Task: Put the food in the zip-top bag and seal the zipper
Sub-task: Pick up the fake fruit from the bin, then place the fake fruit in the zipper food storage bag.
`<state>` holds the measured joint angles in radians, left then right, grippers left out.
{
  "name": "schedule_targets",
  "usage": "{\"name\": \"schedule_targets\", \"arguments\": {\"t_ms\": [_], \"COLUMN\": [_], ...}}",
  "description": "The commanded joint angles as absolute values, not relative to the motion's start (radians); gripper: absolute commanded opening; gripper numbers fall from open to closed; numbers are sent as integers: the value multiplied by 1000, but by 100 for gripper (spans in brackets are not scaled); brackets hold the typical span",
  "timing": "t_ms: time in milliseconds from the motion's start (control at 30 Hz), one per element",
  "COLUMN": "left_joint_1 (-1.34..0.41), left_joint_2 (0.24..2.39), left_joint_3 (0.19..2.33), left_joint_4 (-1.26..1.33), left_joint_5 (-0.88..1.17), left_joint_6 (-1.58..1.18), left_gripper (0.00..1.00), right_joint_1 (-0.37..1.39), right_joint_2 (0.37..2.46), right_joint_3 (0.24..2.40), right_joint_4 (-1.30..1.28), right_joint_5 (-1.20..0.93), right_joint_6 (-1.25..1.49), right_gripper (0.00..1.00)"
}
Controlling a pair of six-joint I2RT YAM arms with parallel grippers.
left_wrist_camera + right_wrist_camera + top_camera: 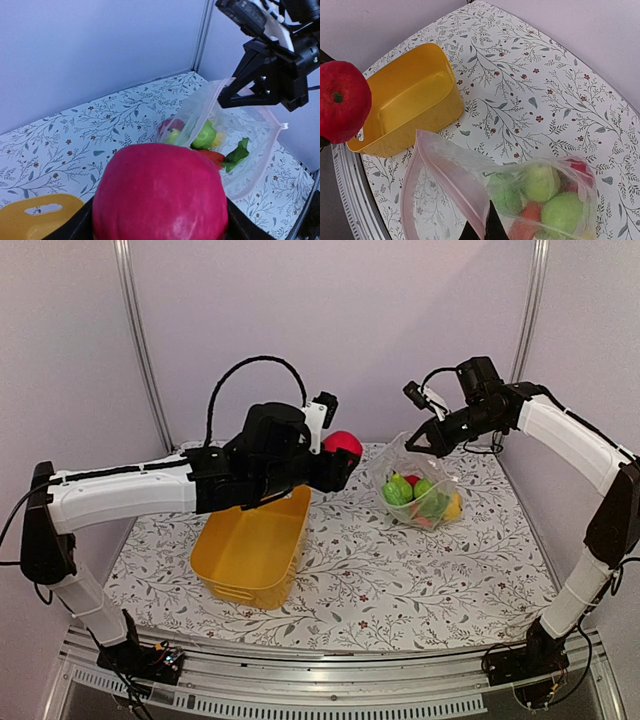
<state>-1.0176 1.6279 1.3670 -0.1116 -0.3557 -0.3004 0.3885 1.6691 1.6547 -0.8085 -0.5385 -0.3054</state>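
Note:
My left gripper [345, 462] is shut on a red apple [342, 444], held in the air left of the bag; the apple fills the left wrist view [160, 197] and shows in the right wrist view [342, 102]. The clear zip-top bag [420, 490] holds several pieces of food: green limes [540, 182], something red and a yellow lemon. My right gripper [412, 447] is shut on the bag's upper mouth edge [485, 220], holding the mouth open toward the apple. The pinkish zipper [447, 175] runs along the open mouth.
The yellow basket [250, 550] stands to the left of the bag, under my left arm, with nothing showing inside it. The table has a floral cloth [400, 580]. Walls close off the back and both sides.

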Motion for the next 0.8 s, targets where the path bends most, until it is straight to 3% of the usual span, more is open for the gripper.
{"name": "schedule_targets", "arguments": {"t_ms": [0,367,767], "left_joint_1": [-1077,-1165,-1188], "left_joint_2": [1679,1878,2010], "left_joint_3": [1435,1639,1789], "left_joint_4": [-17,4,-158], "left_joint_5": [-258,-205,-347], "left_joint_6": [-214,-198,-199], "left_gripper": [66,65,65], "right_joint_1": [413,432,434], "right_joint_2": [1672,1638,1591], "right_joint_3": [1683,1690,1687], "right_joint_4": [-824,-836,-830], "right_joint_5": [-553,-584,-597], "right_joint_6": [-320,-321,-312], "right_gripper": [0,0,0]}}
